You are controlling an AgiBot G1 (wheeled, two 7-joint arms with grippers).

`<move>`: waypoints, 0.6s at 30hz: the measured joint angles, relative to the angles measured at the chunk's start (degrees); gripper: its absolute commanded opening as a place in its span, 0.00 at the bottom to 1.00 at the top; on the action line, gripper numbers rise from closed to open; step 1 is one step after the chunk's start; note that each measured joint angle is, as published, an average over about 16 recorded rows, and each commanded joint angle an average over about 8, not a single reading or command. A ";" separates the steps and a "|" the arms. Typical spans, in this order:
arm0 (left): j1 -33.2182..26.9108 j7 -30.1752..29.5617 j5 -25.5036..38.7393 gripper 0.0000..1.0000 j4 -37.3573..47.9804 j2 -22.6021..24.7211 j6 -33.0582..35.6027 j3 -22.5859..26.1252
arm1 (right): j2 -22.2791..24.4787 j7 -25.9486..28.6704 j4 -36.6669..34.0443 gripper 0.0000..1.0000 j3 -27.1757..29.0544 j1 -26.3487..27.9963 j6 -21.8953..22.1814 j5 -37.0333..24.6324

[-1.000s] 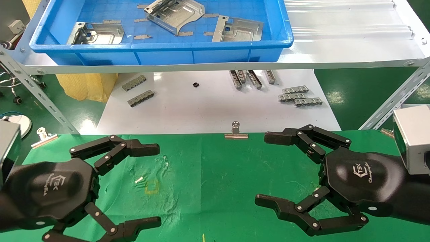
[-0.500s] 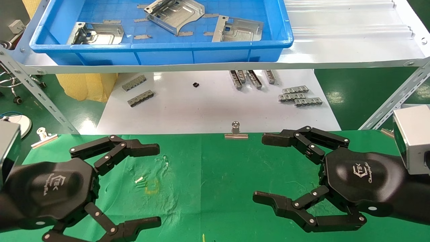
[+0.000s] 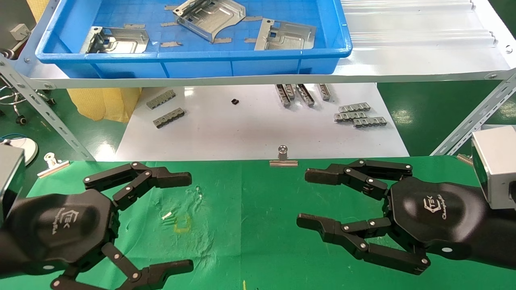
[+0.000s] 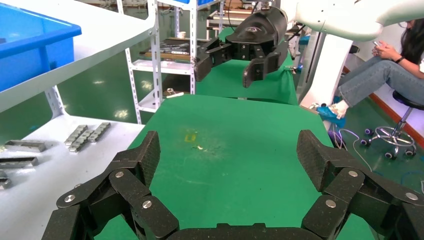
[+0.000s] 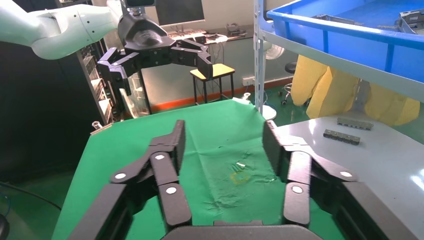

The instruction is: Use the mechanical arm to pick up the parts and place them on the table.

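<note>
1. Head view: no part is picked up yet, so I judge the task is at its start. Three large parts [image 3: 201, 30] lie in the blue bin [image 3: 193, 60] at the top of the frame, on the shelf [image 3: 403, 60]. The left gripper [image 3: 189, 221] hangs at lower left over the green table [image 3: 250, 209], fingers wide apart and empty. The right gripper [image 3: 310, 199] hangs at lower right, fingers apart but less wide, also empty. The next move, I think, calls for one arm to rise and reach far forward over the bin rim. Small bars [image 3: 358, 114] lie on the white sheet [image 3: 242, 129] in the middle.

2. Left wrist view: the left fingers [image 4: 145, 155] stand apart over the creased cloth with its yellow mark [image 4: 190, 136]; a person [image 4: 380, 70] sits at the right edge.

3. Right wrist view: the right fingers [image 5: 272, 140] are apart; the bin is at upper right and a yellow chair [image 5: 213, 71] stands behind the table.
</note>
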 measured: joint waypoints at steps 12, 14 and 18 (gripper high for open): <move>0.00 0.00 0.00 1.00 0.00 0.00 0.00 0.00 | 0.00 0.00 0.00 0.00 0.00 0.00 0.00 0.00; 0.00 0.00 0.00 1.00 0.00 0.00 0.00 0.00 | 0.00 0.00 0.00 0.00 0.00 0.00 0.00 0.00; -0.02 0.00 0.01 1.00 0.01 0.00 -0.01 0.00 | 0.00 0.00 0.00 0.00 0.00 0.00 0.00 0.00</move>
